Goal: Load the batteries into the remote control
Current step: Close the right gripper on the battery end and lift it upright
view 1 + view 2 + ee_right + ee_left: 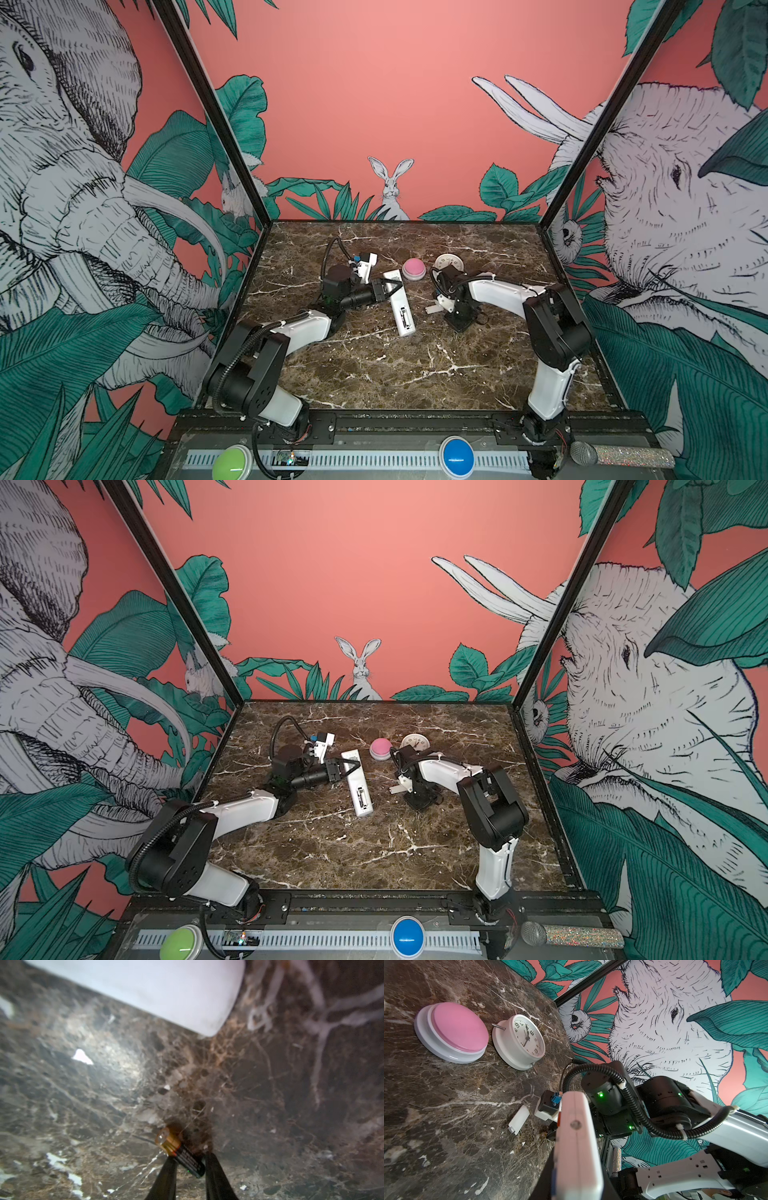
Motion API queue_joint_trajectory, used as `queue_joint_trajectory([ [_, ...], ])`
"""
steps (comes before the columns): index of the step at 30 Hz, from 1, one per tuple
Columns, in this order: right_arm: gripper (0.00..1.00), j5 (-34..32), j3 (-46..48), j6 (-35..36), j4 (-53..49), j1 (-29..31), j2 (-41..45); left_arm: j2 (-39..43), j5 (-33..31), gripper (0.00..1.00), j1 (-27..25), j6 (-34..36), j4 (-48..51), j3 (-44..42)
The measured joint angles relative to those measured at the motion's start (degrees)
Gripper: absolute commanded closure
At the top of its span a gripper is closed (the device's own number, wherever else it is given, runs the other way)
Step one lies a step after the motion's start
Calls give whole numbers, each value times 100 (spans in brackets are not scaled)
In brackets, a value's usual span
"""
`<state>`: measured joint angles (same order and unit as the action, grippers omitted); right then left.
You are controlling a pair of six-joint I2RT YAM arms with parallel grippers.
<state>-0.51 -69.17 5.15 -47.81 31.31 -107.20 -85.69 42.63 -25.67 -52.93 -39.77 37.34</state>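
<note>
My right hand [190, 1160] is down at the worktop [104, 1095]. Its two dark fingers [166, 1174] are drawn narrow on either side of a battery [178, 1152], black with a copper-coloured end, lying slantwise between them. The fingers look to be right at its flanks, but I cannot tell whether they have bitten or whether the cell rests on the stone. Just beside this spot lies the small white cover [519, 1119], off the remote and flat on the worktop.

My left hand [397, 285] is closed on the remote control [401, 307]. It grips the remote across its width toward the far end and steadies it, back upward. The recess [404, 318] toward the near end stands open. It is too small in both top views for me to be sure, but I make out no cell in it.

As I judge it, the cover is off, the remote is steadied, and the first battery is just being taken. I have yet to lift this cell, carry it across to the recess and seat it the right way round. A second cell must follow, and I see it nowhere in these views.
</note>
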Motion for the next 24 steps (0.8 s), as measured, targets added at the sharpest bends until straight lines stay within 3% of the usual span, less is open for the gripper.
queue_joint_trajectory([
  [8, 86, 48, 94, -225, 79, 52, 57, 0, 0, 100, 0, 0, -2, -11],
  [24, 84, -37, 382, -1329, 304, 170, 293, 0, 2, 100, 7, 2, -33, -129],
])
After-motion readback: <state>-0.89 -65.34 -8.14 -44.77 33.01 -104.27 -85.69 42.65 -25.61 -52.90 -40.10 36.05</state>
